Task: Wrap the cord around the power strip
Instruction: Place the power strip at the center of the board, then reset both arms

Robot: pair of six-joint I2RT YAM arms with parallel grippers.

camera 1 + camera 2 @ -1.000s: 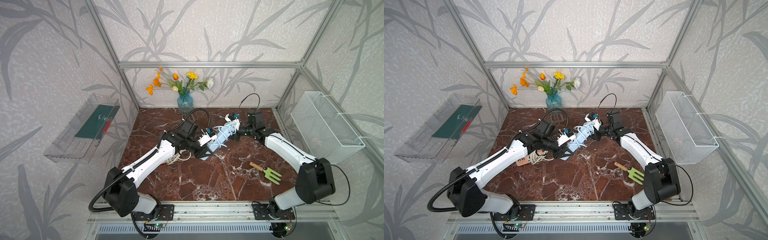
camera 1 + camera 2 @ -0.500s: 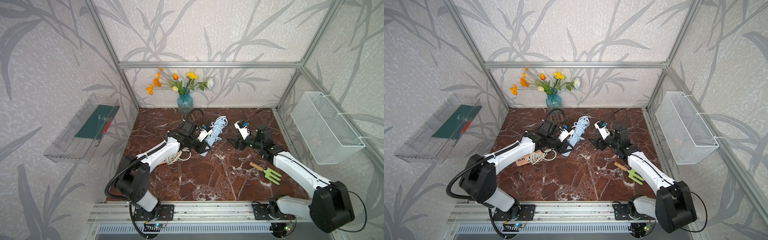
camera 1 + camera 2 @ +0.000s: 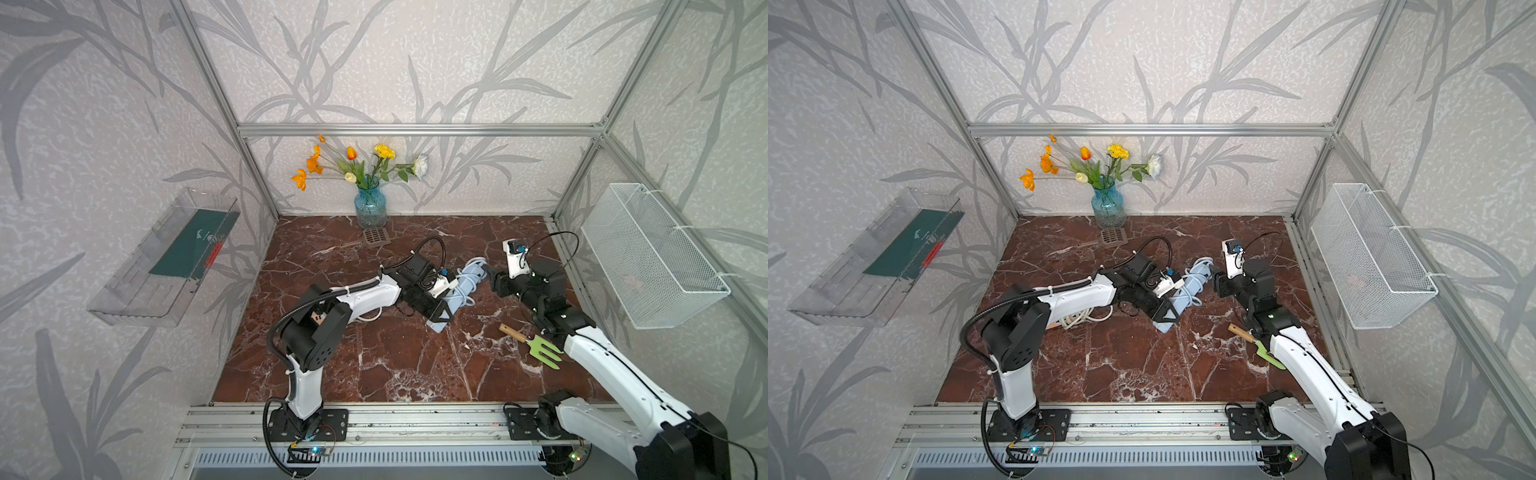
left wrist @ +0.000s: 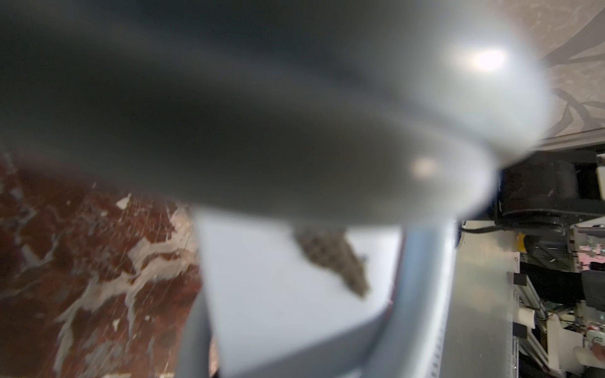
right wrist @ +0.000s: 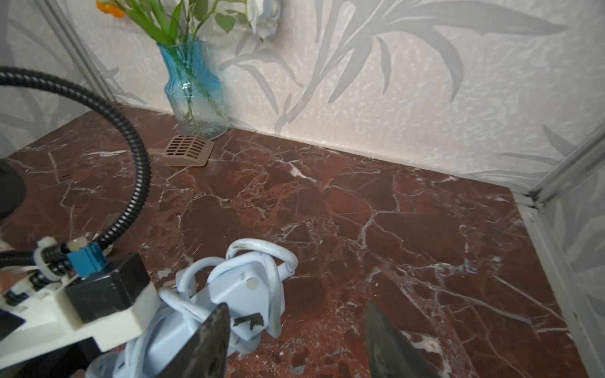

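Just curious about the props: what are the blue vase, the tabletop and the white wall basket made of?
Vase: seemingly glass, tinted blue and glossy; the stems show through it. Tabletop: looks like polished red-brown marble with white veins, though it could be a printed laminate. Basket: white-coated wire mesh, probably metal; an open grid you can see through.

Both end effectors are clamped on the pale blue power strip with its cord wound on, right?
Only the left end effector clamps the power strip. The right end effector is open beside its far end, gripping nothing, as the right wrist view shows.
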